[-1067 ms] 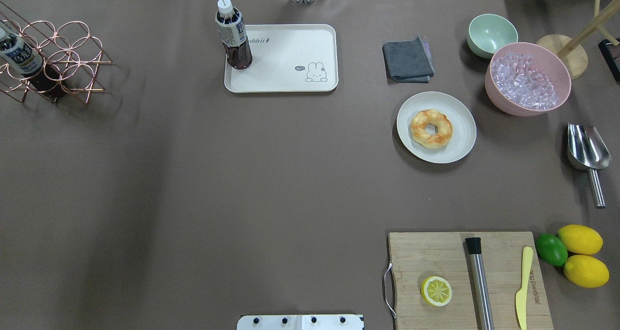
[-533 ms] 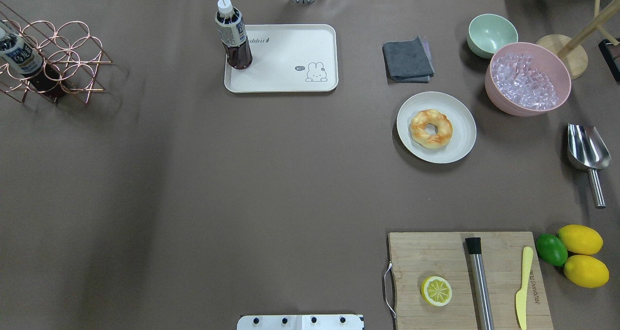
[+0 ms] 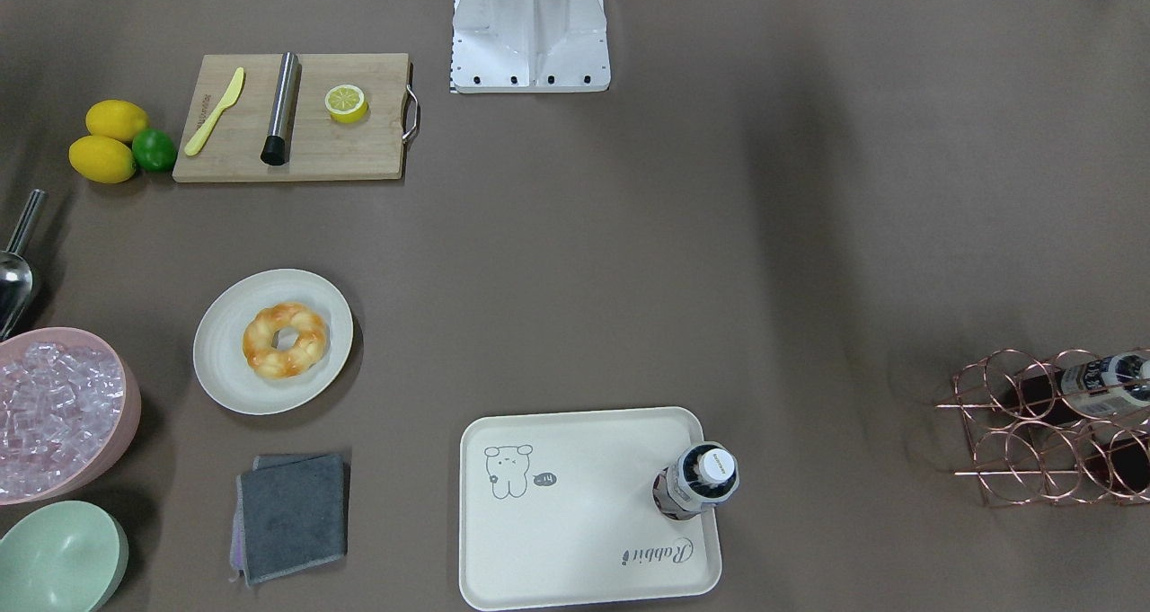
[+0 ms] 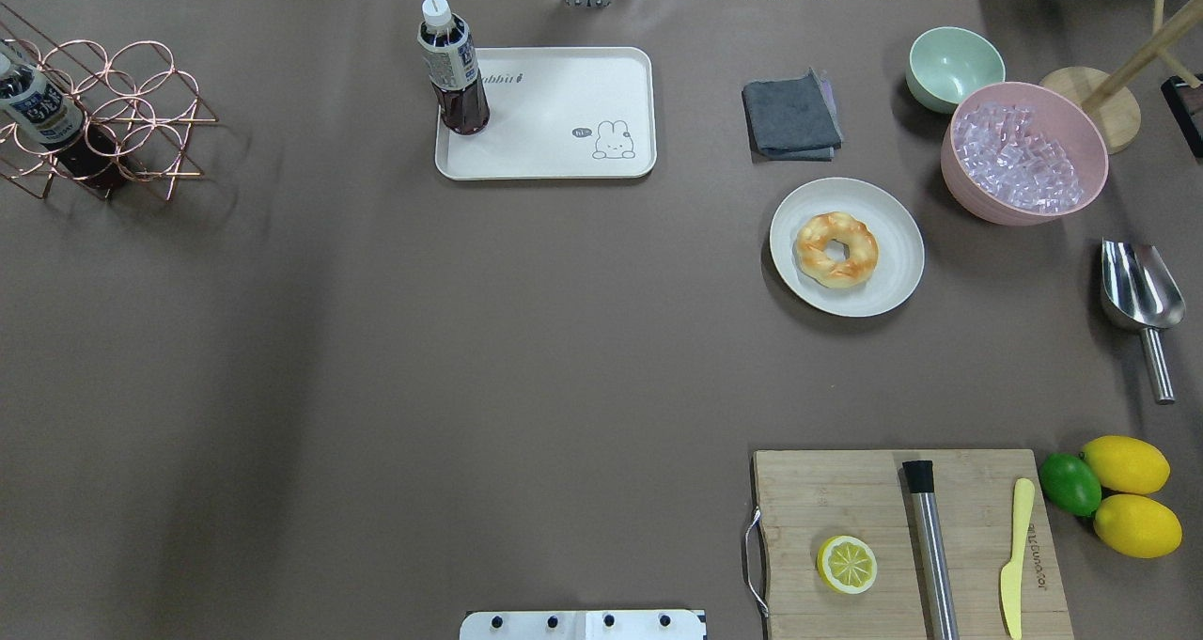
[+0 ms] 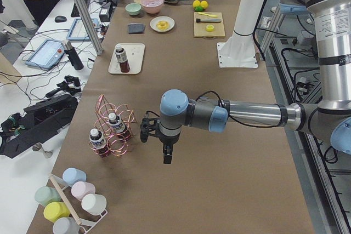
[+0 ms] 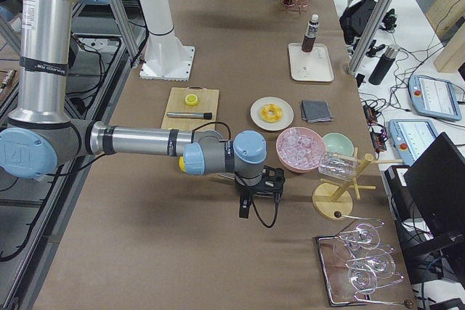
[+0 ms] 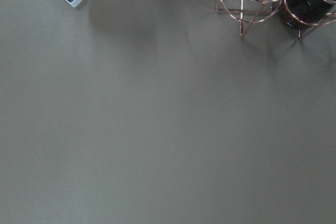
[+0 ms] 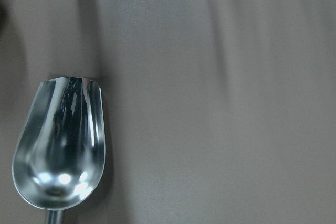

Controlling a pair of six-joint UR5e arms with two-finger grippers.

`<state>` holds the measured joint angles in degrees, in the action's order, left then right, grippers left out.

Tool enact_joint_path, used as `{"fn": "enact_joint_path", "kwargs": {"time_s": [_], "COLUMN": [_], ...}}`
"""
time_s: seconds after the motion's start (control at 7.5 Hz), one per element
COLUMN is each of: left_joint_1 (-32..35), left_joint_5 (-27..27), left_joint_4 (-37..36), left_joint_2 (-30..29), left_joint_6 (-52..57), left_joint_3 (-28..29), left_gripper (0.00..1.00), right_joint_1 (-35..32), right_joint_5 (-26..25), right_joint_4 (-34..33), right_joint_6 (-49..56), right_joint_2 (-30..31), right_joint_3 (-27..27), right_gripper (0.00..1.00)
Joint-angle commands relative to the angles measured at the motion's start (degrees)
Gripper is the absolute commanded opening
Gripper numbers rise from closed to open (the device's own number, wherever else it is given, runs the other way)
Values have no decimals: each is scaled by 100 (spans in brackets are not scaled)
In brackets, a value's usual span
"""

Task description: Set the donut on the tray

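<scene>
The donut (image 4: 836,249) is pictured lying flat on a round plate (image 4: 898,236), right of the table's middle in the overhead view. It is well apart from the tray (image 4: 564,132), on whose corner a bottle (image 4: 453,71) is stood upright. A folded grey cloth (image 4: 791,116) is laid behind the plate, to the right of the tray. The left gripper (image 5: 166,154) is held over bare tablecloth near a copper wire rack (image 5: 112,132). The right gripper (image 6: 245,208) is held by the pink bowl (image 6: 299,148), with a metal scoop (image 8: 60,150) shown in its wrist view. Neither gripper has hold of anything.
</scene>
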<state>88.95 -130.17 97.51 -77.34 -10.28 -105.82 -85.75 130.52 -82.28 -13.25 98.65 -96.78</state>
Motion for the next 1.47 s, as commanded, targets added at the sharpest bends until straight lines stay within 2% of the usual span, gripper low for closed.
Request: {"fn": "enact_joint_path", "kwargs": {"time_s": [0.0,0.53,1.07,1.33], "left_joint_1": [0,0,0,0], "left_joint_5": [9,9,9,18], "left_joint_4": [4,4,4,13], "left_joint_2": [9,9,9,0], "left_joint_6": [9,9,0,0], "left_joint_3": [8,-1,34,70], "left_gripper": [98,98,98,98], "right_joint_1": [6,23,286,645], "right_joint_5": [-9,-9,166,465], "right_joint_4": [10,10,11,19], "right_joint_6": [-2,-2,-80,-1032], "right_joint_2": [5,5,-12,-283], "right_joint_3": [-7,-7,-288,-436], "right_gripper": [100,100,100,100]}}
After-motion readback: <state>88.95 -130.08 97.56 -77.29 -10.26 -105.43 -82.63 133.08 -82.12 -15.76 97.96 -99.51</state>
